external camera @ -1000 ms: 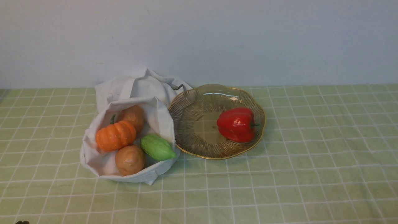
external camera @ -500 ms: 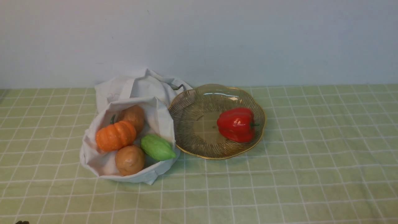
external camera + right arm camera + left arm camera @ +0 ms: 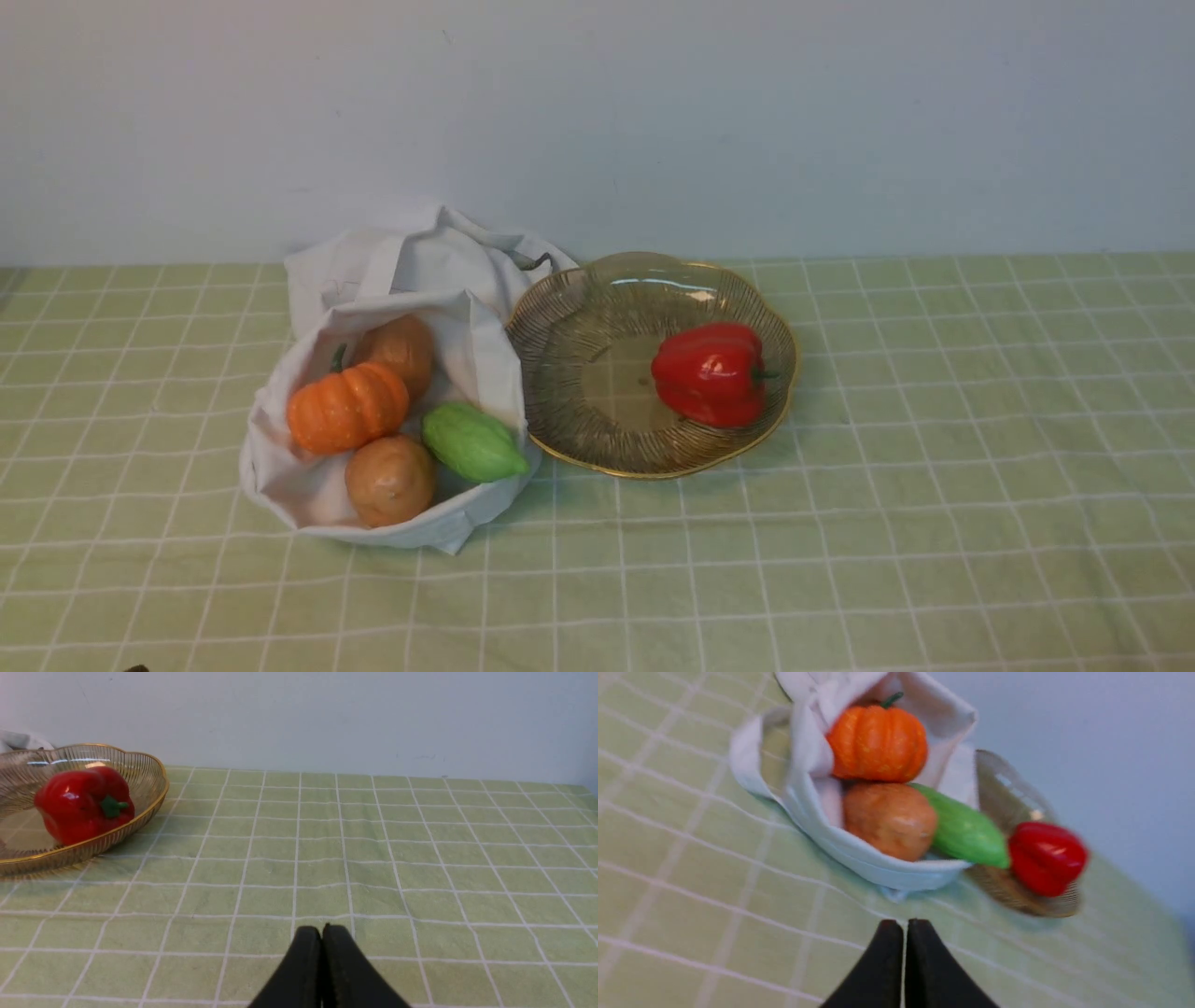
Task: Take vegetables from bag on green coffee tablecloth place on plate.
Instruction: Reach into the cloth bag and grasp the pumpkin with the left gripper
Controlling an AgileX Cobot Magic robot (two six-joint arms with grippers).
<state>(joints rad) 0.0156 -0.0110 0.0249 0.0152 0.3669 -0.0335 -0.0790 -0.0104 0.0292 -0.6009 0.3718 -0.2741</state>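
Meanwhile, pumpkin (image 3: 347, 408), gourd (image 3: 471, 441) and both potatoes (image 3: 389, 479) stay in the bag (image 3: 401, 254) beside the plate (image 3: 558, 329) bearing a red pepper (image 3: 709, 373), as the left gripper (image 3: 903, 933), jaws closed and empty like the right gripper (image 3: 321, 938), begins edging inward, presumably for the next pick.

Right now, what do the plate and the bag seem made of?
The plate looks like amber glass, see-through and glossy, with fine ribs and a gold rim. The bag looks like soft matte white cloth; it folds and creases.
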